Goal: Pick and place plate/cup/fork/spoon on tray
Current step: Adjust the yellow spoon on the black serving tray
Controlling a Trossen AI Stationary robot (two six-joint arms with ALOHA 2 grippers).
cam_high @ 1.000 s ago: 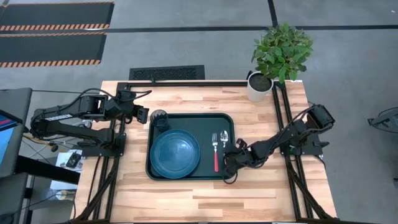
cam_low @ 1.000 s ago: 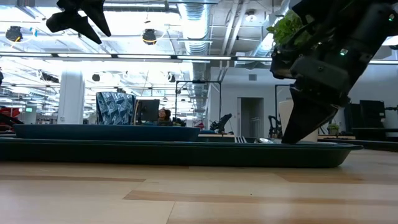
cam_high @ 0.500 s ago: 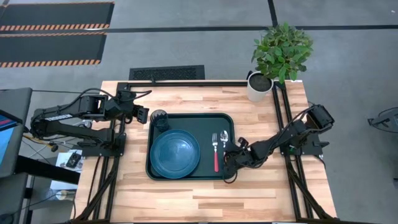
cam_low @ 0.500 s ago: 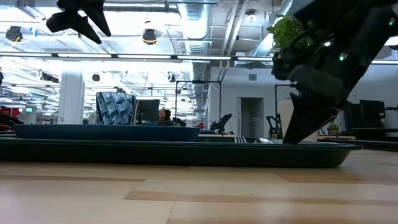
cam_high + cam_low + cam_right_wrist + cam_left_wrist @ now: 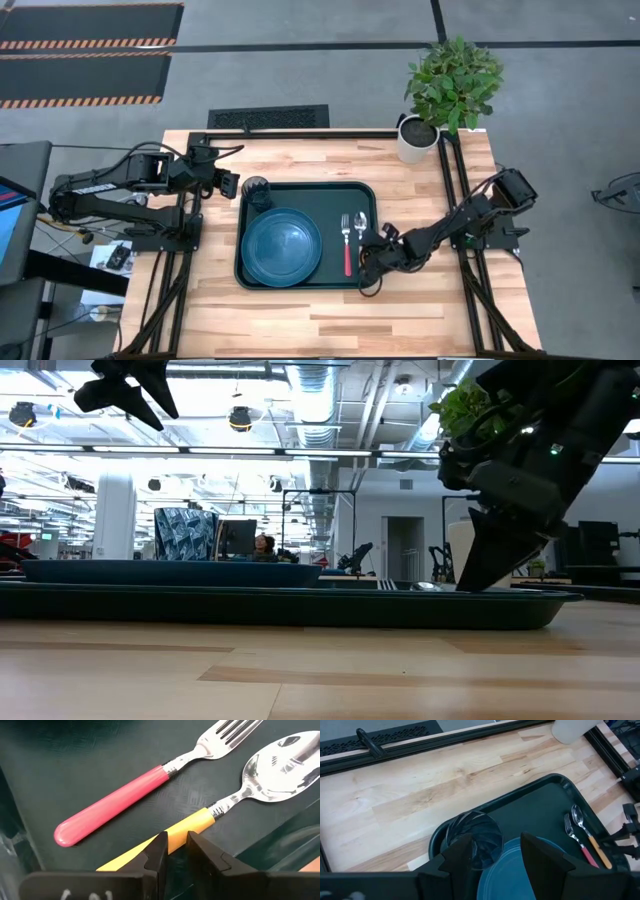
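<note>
The dark green tray (image 5: 300,193) holds the blue plate (image 5: 281,246), the dark cup (image 5: 257,188) in its far-left corner, the red-handled fork (image 5: 347,245) and the spoon (image 5: 361,222) beside it. All of them rest flat on the tray floor. My right gripper (image 5: 368,262) is low over the tray's near-right corner, shut on the spoon (image 5: 280,760). My left gripper (image 5: 228,185) hangs open above the table just left of the cup (image 5: 472,837), with nothing between its fingers. My right gripper pinches the spoon's orange-yellow handle (image 5: 192,824) between its two fingers, about midway along it. The fingers slant down from the table's near-right side and lie across the handle. The spoon lies flat on the tray, its bowl (image 5: 282,757) toward the far edge, parallel to the fork (image 5: 125,795).
A white pot with a green plant (image 5: 415,140) stands at the table's far-right corner. Black frame rails run along the far edge (image 5: 300,134) and both sides. Bare wood (image 5: 330,320) lies between the tray and the near edge.
</note>
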